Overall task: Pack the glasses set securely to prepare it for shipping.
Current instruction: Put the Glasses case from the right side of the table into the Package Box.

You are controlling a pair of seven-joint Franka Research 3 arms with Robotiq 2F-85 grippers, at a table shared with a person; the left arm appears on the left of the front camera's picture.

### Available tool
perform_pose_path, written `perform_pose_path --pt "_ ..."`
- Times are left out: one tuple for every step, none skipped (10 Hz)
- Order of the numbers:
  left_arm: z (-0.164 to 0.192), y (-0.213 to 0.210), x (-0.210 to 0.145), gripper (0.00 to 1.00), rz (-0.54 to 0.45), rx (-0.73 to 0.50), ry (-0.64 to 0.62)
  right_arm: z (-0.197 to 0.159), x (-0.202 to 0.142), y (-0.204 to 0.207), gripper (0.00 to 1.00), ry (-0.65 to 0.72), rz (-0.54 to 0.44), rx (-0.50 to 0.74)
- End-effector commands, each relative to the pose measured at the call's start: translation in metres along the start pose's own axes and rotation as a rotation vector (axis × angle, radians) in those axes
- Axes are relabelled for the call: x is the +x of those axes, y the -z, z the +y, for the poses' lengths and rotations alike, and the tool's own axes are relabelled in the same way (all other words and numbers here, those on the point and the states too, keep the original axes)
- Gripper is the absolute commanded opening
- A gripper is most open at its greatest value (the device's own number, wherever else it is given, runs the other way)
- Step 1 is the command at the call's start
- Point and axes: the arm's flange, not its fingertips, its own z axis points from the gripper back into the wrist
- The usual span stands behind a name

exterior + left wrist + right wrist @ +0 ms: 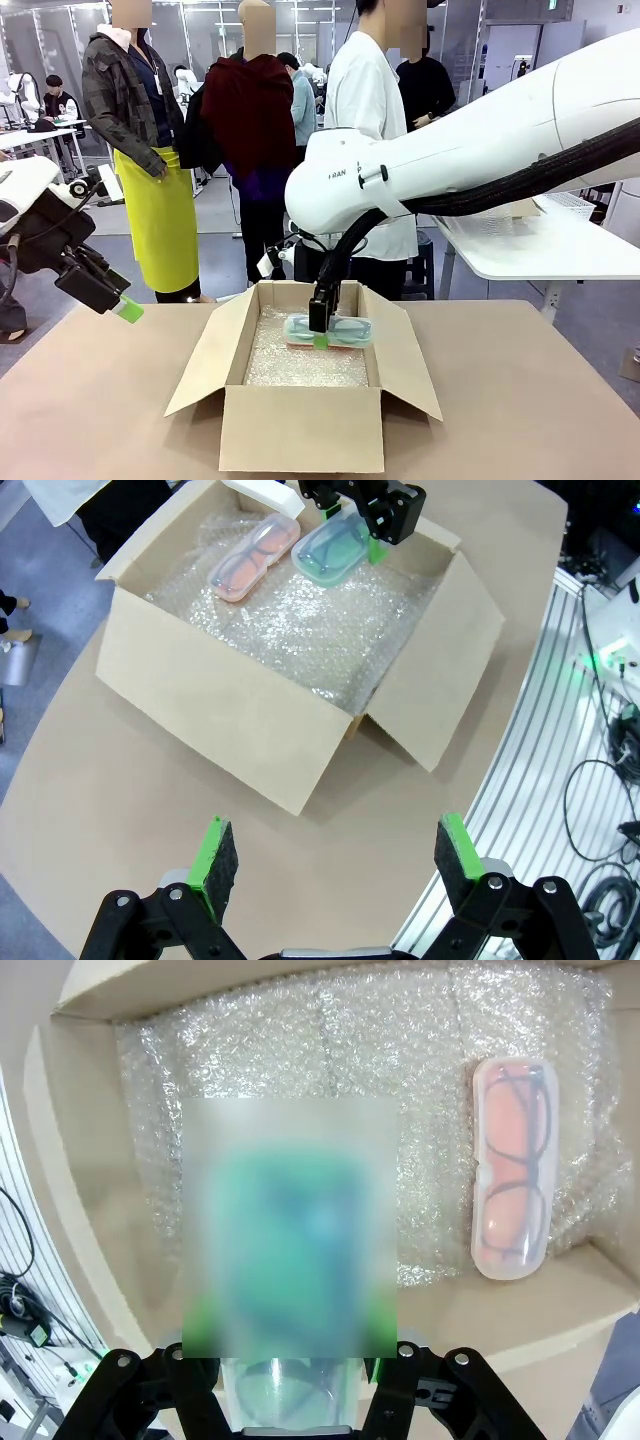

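My right fingers (320, 338) are clenched on the mint case (350, 330), holding it about level with the rim of the open box (300, 430), near its middle, over the bubble wrap (300, 365). It does not touch the wrap. The pink case (255, 558) lies on the wrap below it. My left fingers (127, 309) hang spread and empty above the table (520, 400), left of the box.

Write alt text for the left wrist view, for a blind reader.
An open cardboard box lined with bubble wrap holds a pink glasses case, and the right end effector grips a mint green glasses case beside it. In the foreground, the left end effector hangs open above the brown tabletop.
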Motion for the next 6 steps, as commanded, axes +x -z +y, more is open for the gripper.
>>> perform_pose_path --pt "0.000 -0.001 -0.001 1.00 -0.014 -0.019 0.003 0.002 0.000 -0.001 0.47 -0.004 0.005 -0.001" --pt "0.000 -0.001 -0.001 1.00 -0.014 -0.019 0.003 0.002 0.000 -0.001 0.47 -0.004 0.005 -0.001" --pt "0.000 -0.001 -0.001 1.00 -0.014 -0.019 0.003 0.002 0.000 -0.001 0.47 -0.004 0.005 -0.001" --pt "0.000 -0.001 -0.001 1.00 -0.014 -0.019 0.003 0.002 0.000 -0.001 0.47 -0.004 0.005 -0.001" --pt "0.000 -0.001 -0.001 1.00 -0.014 -0.019 0.003 0.000 0.000 0.000 0.64 0.000 0.000 0.000" --pt "0.000 -0.001 -0.001 1.00 -0.014 -0.019 0.003 -0.008 0.015 0.011 0.64 -0.080 -0.005 -0.019"
